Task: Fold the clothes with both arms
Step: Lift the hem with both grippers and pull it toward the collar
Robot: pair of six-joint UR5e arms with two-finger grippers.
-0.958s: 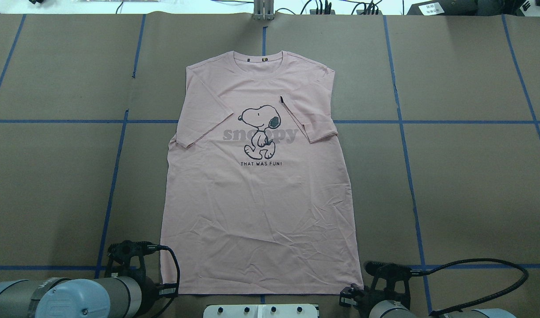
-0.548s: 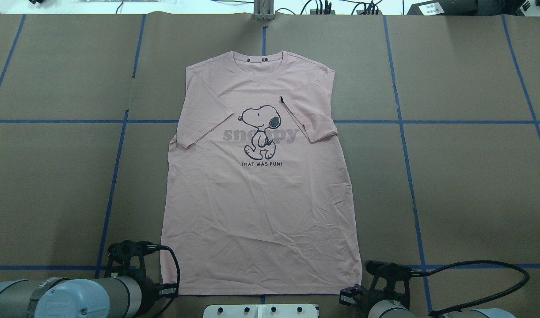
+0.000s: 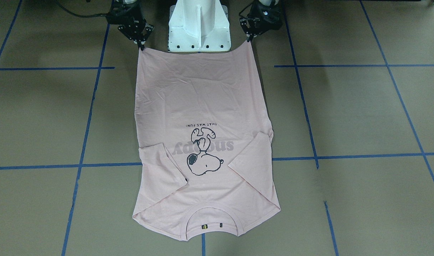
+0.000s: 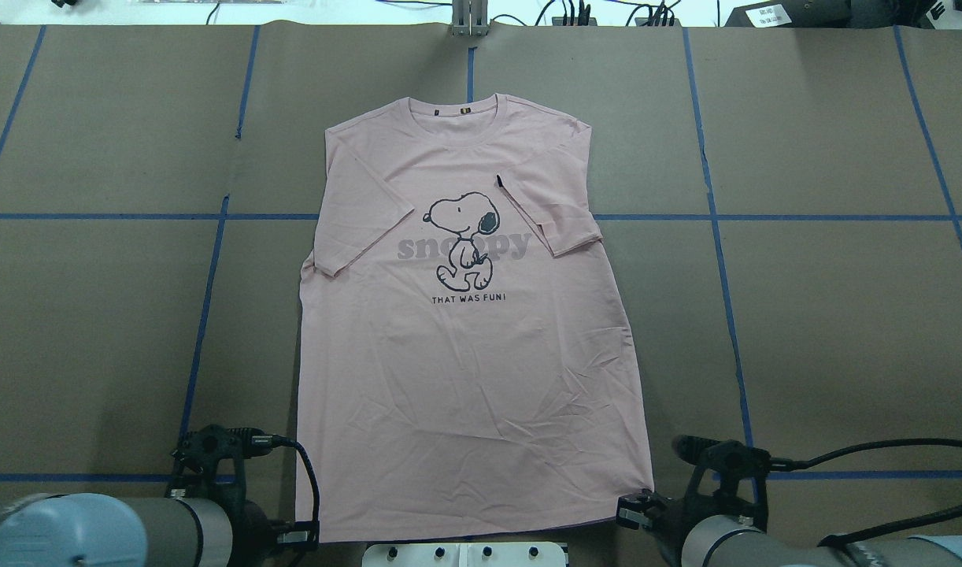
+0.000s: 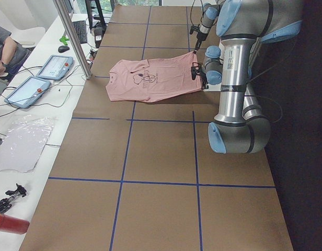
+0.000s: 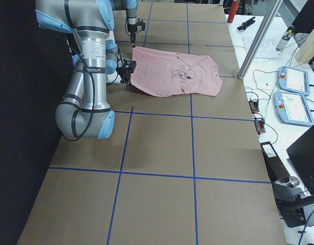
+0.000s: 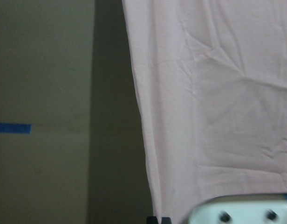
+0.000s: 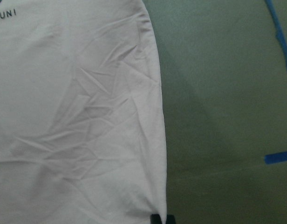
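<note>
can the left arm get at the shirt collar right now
Probably not yet: the left claw is shut on a hem corner of the T-shirt, and the collar lies at the garment's far end. Nothing lies on the cloth between them.

Brown table (image 4: 843,315) gridded in blue tape (image 4: 843,216), white pedestal base (image 3: 199,25) — tablet (image 5: 55,67), red bottle (image 5: 9,224) alongside

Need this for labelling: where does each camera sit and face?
Front-facing: opposite, facing robot; black left end effector, right end effector hold pale pink Snoopy T-shirt.
Overhead: behind robot, facing forward; grey left arm, right arm.
Exterior left: table's left end; left arm near.
Exterior right: right end; right arm near.
Left wrist: down on hem; fingertips.
Right wrist: likewise.
Shared: shirt.
</note>
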